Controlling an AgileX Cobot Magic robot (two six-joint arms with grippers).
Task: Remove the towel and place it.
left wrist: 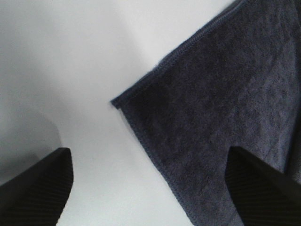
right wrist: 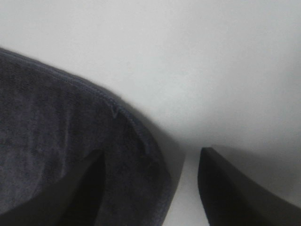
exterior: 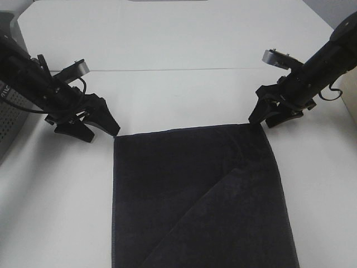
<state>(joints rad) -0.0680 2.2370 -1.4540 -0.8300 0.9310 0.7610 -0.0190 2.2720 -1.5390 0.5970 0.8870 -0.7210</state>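
The towel (exterior: pixel 201 195) lies spread flat on the white table (exterior: pixel 167 44), its near end running out of the high view; a diagonal fold crosses its nearer half, with one layer lying over another; its hemmed far edge runs straight across between the two arms. At the far left corner the left gripper (exterior: pixel 102 134) sits low over the table with its jaws wide apart; the left wrist view shows the corner lying flat in the gap, one finger (left wrist: pixel 42 188) over bare table and the other (left wrist: pixel 261 188) over the cloth, nothing pinched. At the far right corner the right gripper (exterior: pixel 262 121) is down at the table too; its jaws stand apart, with the towel's corner between them; the hem runs in a curve through the gap, one finger over the cloth, while the other finger (right wrist: pixel 235 188) stands clear of the cloth. At the left edge stands a grey perforated metal case (exterior: pixel 8 111); beyond the arms a seam crosses the table.
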